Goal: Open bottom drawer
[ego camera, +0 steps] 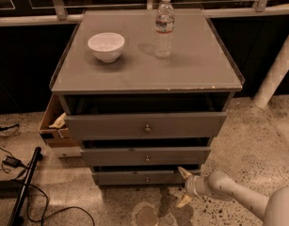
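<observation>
Camera view — bottom drawer (125, 178) just beside gripper (184, 187)

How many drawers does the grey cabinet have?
3, stacked: the top drawer, the middle drawer under it, and the bottom drawer lowest. The tool is open, just beside the bottom drawer's right end. None seem hidden.

Table top: the white round bowl (105, 46) sits left on the grey three-drawer table (191, 72); the clear plastic water bottle (164, 27) stands right of it, further back.
Drawers: the grey flat-fronted bottom drawer (125, 178) lies lowest, under two others.
Claw: the claw (183, 187) is low, before that drawer's right end.
Left: a brown cardboard box (52, 126) is beside the table.
</observation>
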Motion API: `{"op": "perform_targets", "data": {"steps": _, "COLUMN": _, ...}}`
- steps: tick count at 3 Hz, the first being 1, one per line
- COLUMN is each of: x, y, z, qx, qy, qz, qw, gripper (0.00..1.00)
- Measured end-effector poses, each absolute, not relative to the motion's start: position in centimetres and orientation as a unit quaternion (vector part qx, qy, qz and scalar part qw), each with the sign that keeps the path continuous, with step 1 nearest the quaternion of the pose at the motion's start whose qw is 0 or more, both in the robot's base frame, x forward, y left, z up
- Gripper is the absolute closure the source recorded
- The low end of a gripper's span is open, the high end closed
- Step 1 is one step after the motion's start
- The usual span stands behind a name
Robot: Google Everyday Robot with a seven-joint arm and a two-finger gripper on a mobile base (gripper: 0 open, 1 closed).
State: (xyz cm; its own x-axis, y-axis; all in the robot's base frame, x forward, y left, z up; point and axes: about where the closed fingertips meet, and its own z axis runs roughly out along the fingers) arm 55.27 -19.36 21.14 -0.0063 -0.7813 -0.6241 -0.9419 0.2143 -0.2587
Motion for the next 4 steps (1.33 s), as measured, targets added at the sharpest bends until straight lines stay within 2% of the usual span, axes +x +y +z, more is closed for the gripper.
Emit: {"op": "perform_targets", "data": {"steps": 4, "x": 59.6, "y": -18.6, "z": 18.1, "qx": -0.631, "qy": 0.696, "qz": 0.099, "qw": 0.329, "gripper": 0.00}}
